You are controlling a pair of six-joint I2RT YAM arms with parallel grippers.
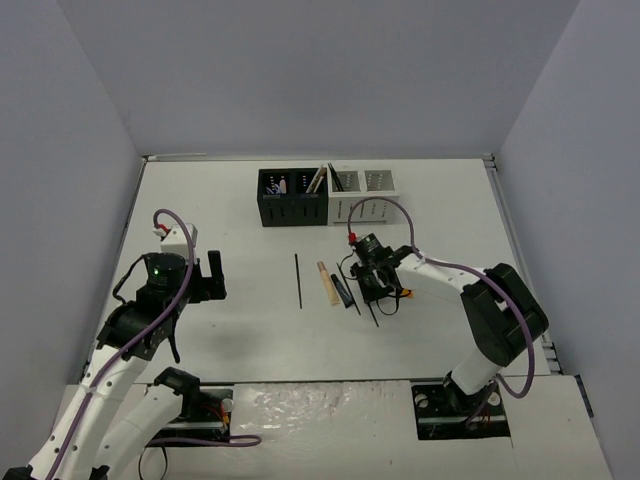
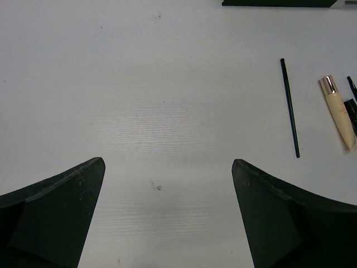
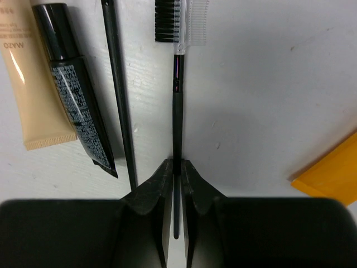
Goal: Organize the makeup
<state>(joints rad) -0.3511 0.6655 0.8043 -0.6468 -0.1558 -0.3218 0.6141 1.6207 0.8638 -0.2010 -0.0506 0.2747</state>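
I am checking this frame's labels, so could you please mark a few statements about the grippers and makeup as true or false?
1. The right gripper is shut on the brow brush. True.
2. The left gripper holds the thin black pencil. False: it is open and empty, and the pencil lies on the table.
3. The beige tube lies right beside the black tube. True.
4. The black organizer stands right of the white organizer in the top view. False: it stands to the left.
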